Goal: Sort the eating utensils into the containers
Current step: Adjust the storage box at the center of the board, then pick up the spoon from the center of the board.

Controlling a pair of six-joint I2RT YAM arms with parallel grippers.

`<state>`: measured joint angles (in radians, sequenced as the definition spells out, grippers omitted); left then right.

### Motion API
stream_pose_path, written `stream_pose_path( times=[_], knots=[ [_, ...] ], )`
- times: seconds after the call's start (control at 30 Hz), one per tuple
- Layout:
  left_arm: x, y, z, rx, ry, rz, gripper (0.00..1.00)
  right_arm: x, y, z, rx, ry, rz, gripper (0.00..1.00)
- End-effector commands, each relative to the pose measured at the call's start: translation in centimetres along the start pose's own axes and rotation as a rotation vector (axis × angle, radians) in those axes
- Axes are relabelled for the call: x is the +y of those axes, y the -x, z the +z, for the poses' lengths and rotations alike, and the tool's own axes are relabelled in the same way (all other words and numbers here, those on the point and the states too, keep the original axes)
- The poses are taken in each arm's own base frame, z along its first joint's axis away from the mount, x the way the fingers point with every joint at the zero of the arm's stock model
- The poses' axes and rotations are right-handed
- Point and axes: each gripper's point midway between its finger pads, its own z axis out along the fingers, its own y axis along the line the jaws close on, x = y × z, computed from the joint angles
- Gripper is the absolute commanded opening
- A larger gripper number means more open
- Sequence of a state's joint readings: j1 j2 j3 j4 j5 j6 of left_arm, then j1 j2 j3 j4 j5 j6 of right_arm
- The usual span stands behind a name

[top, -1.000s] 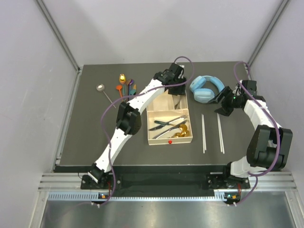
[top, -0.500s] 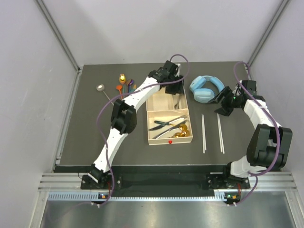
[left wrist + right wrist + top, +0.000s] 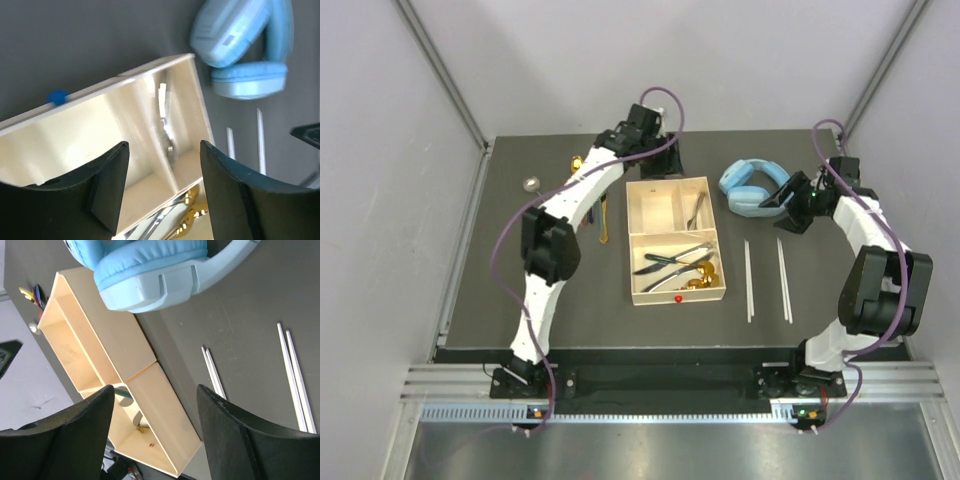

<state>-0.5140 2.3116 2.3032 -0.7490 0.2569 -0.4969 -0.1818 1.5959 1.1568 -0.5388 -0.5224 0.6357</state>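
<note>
Tray [image 3: 655,208], cream and split into three sections, sits midway across the dark table [image 3: 500,290], and I place everything else from it. My left arm [image 3: 575,195] reaches diagonally over the table left of the tray and blocks my overhead view of most loose cutlery there. Light-blue headphones [image 3: 752,188] lie just past the tray's far right corner.

The left gripper [image 3: 162,146] hangs above the tray's far rim, jaws spread with nothing between them. The right gripper [image 3: 154,390] hovers beside the headphones, likewise spread and empty.

Two pairs of chopsticks [image 3: 749,280] lie right of the tray, parallel to its long side. Inside the tray, the near large section holds knives and forks [image 3: 668,262] and gold spoons [image 3: 702,281]. The far right section holds one silver piece [image 3: 698,208]. Left of the tray, a loose gold spoon [image 3: 577,161] peeks past the arm. A red dot [image 3: 677,298] marks the near rim.
</note>
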Motion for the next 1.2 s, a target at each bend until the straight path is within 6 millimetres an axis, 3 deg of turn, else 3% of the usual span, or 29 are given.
stream_pose_path(
  times=[0.0,0.07,0.17,0.37,0.5,0.7,1.07,1.17],
  knots=[
    [8.5,5.7,-8.7,-0.254,0.34,-0.111,0.64,1.1,2.5,-1.1,-0.069,-0.002,-0.032,0.67],
    [12.9,5.3,-10.6,-0.252,0.467,-0.148,0.64,1.6,2.7,-1.4,-0.082,0.008,-0.023,0.67],
    [17.0,2.6,-10.5,-0.156,0.564,-0.148,0.63,2.1,3.2,-1.7,-0.107,0.02,-0.005,0.67],
    [20.0,-1.0,-7.9,-0.045,0.604,-0.17,0.58,3.1,3.7,-1.5,-0.113,0.034,0.004,0.67],
    [21.0,-3.0,-5.9,-0.004,0.581,-0.172,0.55,3.1,3.7,-1.7,-0.116,0.03,0.002,0.67],
    [22.7,-5.7,-4.7,0.064,0.609,-0.179,0.51,3.2,3.7,-2.2,-0.124,0.024,-0.005,0.67],
    [23.8,-4.3,-3.0,0.038,0.627,-0.138,0.49,3.4,3.7,-2.2,-0.107,0.021,-0.012,0.67],
    [24.2,-4.7,-2.2,0.05,0.629,-0.146,0.48,3.4,3.7,-2.2,-0.104,0.016,-0.013,0.67]
  ],
)
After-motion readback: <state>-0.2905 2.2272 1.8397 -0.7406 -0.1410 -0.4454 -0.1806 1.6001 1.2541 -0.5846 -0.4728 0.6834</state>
